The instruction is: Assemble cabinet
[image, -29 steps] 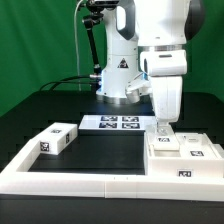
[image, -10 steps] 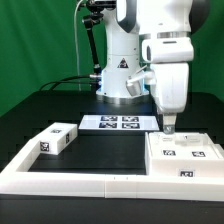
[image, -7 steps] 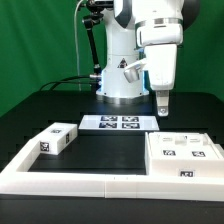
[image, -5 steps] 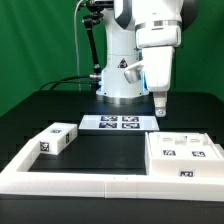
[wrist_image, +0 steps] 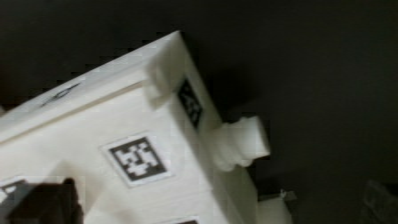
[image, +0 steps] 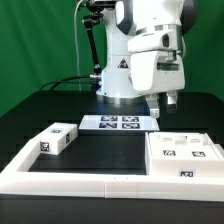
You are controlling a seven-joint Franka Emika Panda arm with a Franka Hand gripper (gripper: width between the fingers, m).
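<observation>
Rail [image: 80, 182]: long low white border along the front edge of the black table [image: 100, 152].
Box [image: 185, 160]: the cabinet's large white body, on the table at the exterior view's right, just behind the rail, tags on its top and front. It also fills the wrist view's lower left.
Block [image: 57, 138]: small, white and tagged, on the exterior view's left, well apart from the box.
Marker board [image: 120, 123]: flat on the table, behind both.
Gripper [image: 165, 104]: tilted, in the air above the box's far edge, holding nothing; fingers wide open.
</observation>
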